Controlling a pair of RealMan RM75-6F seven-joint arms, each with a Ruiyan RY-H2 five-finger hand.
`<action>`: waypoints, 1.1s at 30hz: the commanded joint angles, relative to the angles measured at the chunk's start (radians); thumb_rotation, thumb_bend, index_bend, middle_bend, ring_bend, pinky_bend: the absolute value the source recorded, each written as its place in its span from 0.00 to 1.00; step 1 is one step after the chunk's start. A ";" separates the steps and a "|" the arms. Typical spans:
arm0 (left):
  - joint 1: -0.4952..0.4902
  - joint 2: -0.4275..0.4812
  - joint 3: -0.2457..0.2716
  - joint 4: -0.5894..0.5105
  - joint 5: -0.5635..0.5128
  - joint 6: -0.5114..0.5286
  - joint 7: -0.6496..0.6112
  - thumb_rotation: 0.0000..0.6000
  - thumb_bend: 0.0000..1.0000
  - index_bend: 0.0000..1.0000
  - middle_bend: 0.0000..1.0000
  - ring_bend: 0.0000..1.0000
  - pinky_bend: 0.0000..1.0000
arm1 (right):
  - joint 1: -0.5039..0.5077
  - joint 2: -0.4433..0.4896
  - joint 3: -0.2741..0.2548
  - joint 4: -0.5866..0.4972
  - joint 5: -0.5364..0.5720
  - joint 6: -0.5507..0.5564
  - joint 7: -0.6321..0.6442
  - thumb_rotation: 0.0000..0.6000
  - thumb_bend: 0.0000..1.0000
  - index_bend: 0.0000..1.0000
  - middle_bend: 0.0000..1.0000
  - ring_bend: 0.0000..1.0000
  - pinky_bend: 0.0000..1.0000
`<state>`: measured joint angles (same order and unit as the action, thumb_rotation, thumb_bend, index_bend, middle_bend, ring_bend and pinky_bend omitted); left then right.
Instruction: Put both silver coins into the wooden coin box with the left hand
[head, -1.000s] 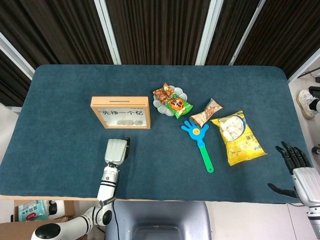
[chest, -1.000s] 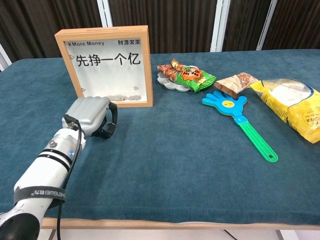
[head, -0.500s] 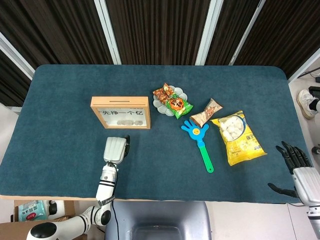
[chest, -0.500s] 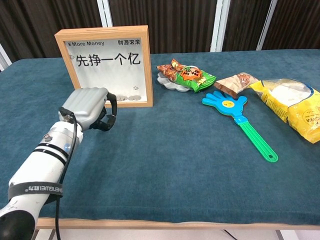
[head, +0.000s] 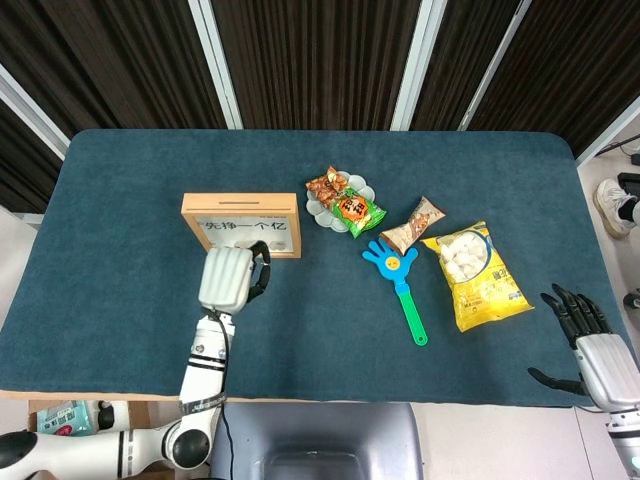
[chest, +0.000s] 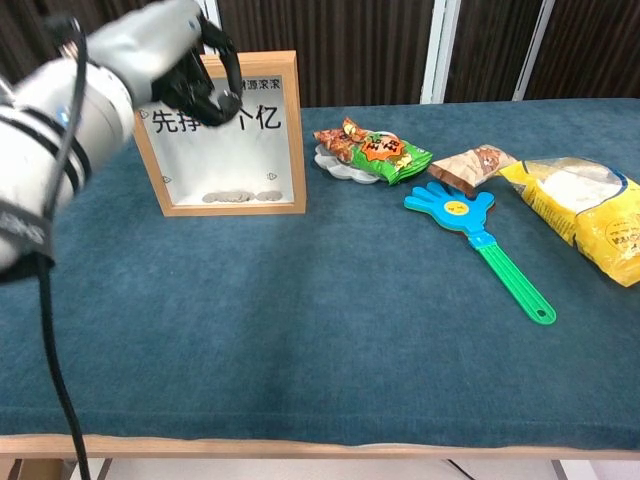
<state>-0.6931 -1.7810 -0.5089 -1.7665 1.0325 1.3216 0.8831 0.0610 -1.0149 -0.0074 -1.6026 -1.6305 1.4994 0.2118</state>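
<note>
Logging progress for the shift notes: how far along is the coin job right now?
Coins already lie at the bottom of the wooden coin box, behind its window; how many cannot be told. The left hand is raised in front of the box with fingers curled; the coin it pinches is not visible. No loose silver coin shows on the table. The right hand rests open at the table's edge. Left: confirming both coins are inside.
</note>
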 joint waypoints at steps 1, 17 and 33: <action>-0.081 0.108 -0.156 -0.119 -0.186 0.039 0.135 1.00 0.49 0.62 1.00 1.00 1.00 | -0.001 0.001 0.002 0.002 0.004 0.003 0.005 1.00 0.15 0.00 0.00 0.00 0.00; -0.299 0.109 -0.258 0.217 -0.516 -0.065 0.078 1.00 0.50 0.62 1.00 1.00 1.00 | 0.000 0.010 0.014 0.010 0.034 -0.001 0.035 1.00 0.15 0.00 0.00 0.00 0.00; -0.354 0.140 -0.185 0.305 -0.572 -0.067 -0.035 1.00 0.50 0.62 1.00 1.00 1.00 | -0.002 0.014 0.016 0.007 0.041 -0.001 0.038 1.00 0.15 0.00 0.00 0.00 0.00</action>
<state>-1.0449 -1.6422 -0.6979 -1.4629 0.4630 1.2529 0.8514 0.0585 -1.0010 0.0088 -1.5958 -1.5895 1.4983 0.2503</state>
